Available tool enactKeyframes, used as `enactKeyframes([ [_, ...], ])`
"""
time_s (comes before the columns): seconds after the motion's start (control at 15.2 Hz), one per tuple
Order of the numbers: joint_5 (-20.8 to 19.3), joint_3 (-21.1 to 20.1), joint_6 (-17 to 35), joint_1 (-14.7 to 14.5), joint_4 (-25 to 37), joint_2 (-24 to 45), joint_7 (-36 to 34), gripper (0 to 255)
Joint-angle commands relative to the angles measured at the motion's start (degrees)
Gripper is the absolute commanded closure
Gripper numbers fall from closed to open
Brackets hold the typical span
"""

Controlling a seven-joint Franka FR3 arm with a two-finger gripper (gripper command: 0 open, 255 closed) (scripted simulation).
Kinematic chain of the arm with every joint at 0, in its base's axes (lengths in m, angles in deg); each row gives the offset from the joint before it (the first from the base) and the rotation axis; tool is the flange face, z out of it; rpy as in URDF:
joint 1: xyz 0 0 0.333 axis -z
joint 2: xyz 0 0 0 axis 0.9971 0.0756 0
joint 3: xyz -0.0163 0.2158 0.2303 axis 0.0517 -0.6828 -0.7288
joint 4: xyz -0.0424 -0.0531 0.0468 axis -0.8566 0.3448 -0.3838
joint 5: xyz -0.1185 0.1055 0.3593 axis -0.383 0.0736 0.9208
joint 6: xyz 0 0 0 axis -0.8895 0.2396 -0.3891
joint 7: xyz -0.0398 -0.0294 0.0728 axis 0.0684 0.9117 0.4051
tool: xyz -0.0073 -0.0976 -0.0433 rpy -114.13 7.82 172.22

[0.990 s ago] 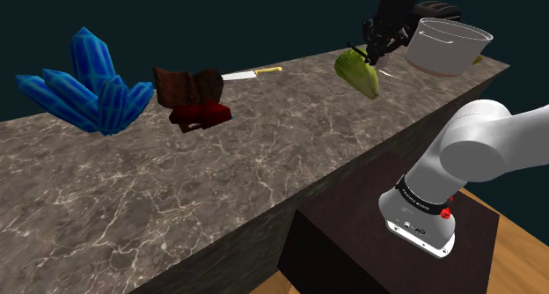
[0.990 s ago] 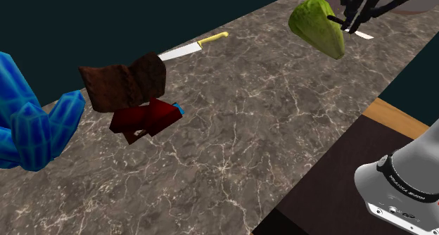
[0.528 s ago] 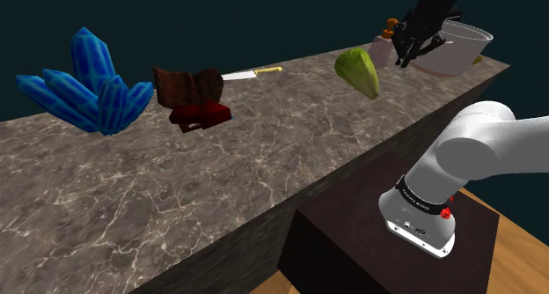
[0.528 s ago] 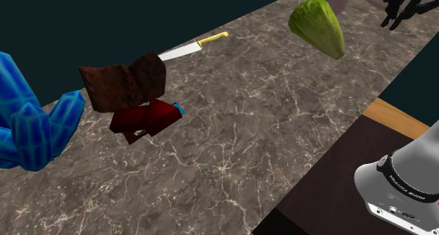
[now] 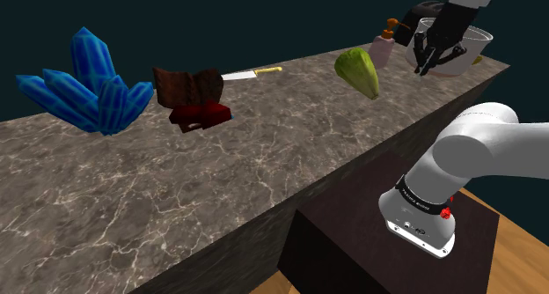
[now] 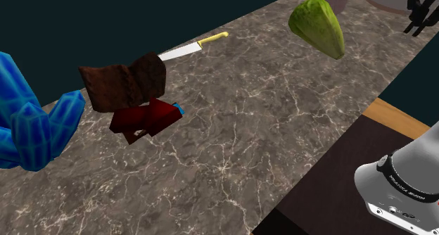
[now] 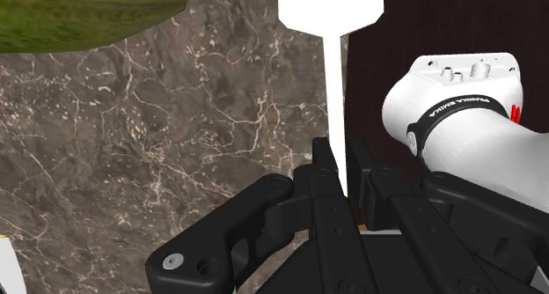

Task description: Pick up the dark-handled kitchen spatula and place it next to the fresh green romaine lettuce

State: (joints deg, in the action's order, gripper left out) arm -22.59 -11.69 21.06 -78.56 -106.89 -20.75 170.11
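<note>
In the wrist view my gripper (image 7: 341, 165) is shut on the spatula (image 7: 330, 11). Its thin white shaft runs out from between the fingers to a white blade; the handle is hidden in the clasp. The green lettuce (image 7: 88, 15) lies on the marble counter off to one side of the blade. In the shoulder view the gripper (image 5: 431, 56) hangs above the counter's far right end, in front of the pot, well to the right of the lettuce (image 5: 358, 72). In the second exterior view the gripper (image 6: 422, 15) is at the right edge, with the lettuce (image 6: 318, 26) to its left.
A grey pot (image 5: 462, 41) and a small pink bottle (image 5: 383, 46) stand behind the gripper. Further along the counter (image 5: 264, 151) lie a knife (image 5: 251, 73), a brown and red object (image 5: 189, 97) and blue crystals (image 5: 88, 85). The arm's base (image 5: 431, 213) sits on the dark stand.
The gripper has risen from beside the lettuce and travelled to the shoulder view's right, to in front of the pot. The spatula went with it.
</note>
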Motion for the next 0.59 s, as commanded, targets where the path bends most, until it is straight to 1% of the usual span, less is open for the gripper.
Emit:
enactKeyframes([
  [0.0,-0.60,0.57,1.06,0.34,-1.58,-0.52,0.16,255],
  [0.53,-2.86,2.80,6.09,1.59,-8.05,-1.88,0.25,255],
])
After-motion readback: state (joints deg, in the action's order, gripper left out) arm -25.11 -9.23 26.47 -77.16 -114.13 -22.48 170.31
